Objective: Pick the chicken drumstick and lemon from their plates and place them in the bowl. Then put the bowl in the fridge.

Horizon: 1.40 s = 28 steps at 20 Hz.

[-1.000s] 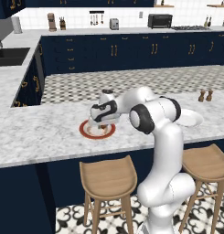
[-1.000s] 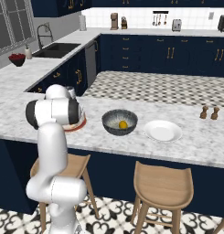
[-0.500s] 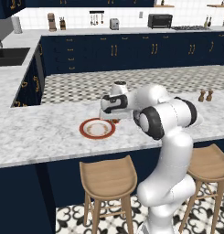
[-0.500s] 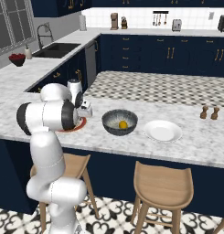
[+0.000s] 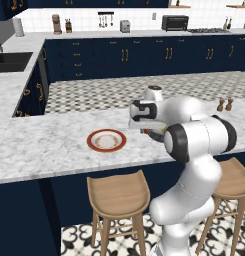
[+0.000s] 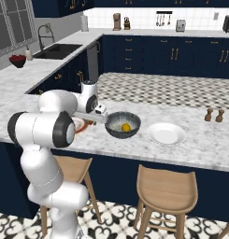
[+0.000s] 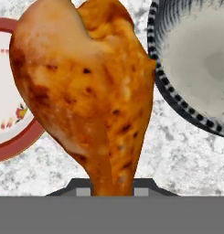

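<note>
The marble counter (image 6: 200, 144) carries everything here, and the dark speckled bowl (image 6: 123, 125) on it serves as the landmark. The white arm reaches over the counter from the stool side, its gripper (image 7: 112, 185) held above the marble just beside the bowl's rim, between the bowl and the red-rimmed plate (image 5: 106, 140). The jaws are closed narrowly on the bone end of the chicken drumstick (image 7: 88, 87), which hangs in the grip, thick end away from the fingers; in the hand view it sits over the strip of bare marble with the bowl's patterned rim (image 7: 161, 87) on one side and the plate's red rim (image 7: 15, 146) on the other. From the left base view a sliver of the drumstick (image 5: 153, 133) peeks out under the hand, near the plate. That red-rimmed plate lies next to the bowl on the arm's side. The plain white plate (image 6: 167, 133) lies just beside the bowl on the opposite side, toward the two small shakers (image 6: 214, 115), which stand well apart from the bowl. The lemon (image 6: 126, 127) rests inside the bowl on its pale grey floor
</note>
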### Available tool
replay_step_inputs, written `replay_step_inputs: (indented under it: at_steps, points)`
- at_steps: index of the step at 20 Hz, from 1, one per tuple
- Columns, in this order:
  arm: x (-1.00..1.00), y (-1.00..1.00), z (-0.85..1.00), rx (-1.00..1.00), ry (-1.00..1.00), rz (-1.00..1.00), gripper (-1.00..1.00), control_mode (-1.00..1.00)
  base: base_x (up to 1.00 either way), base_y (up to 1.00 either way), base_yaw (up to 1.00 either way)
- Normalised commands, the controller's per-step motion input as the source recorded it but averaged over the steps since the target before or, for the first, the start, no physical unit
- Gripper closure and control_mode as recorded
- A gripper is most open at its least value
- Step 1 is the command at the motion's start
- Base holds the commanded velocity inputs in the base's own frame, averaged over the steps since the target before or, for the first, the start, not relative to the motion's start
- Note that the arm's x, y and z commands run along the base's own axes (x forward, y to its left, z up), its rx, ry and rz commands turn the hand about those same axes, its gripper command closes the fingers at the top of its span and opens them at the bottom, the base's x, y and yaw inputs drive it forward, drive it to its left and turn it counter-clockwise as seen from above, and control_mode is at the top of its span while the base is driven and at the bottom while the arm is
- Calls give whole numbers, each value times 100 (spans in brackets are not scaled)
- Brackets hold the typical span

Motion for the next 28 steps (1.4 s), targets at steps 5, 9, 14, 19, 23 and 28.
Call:
replay_step_inputs:
  at_steps: [5,9,14,19,23,28]
  points:
    - [-12,-70,17,0,2,-14,100,-100,0,0,0]
    - [10,-59,3,0,2,-4,100,-100,0,0,0]
    - [47,-47,1,0,7,0,100,-100,0,0,0]
    - [38,-25,-8,0,8,0,100,-100,0,0,0]
    - [41,-4,-26,0,11,0,100,-100,0,0,0]
    - [20,-10,-52,-1,9,0,100,-100,0,0,0]
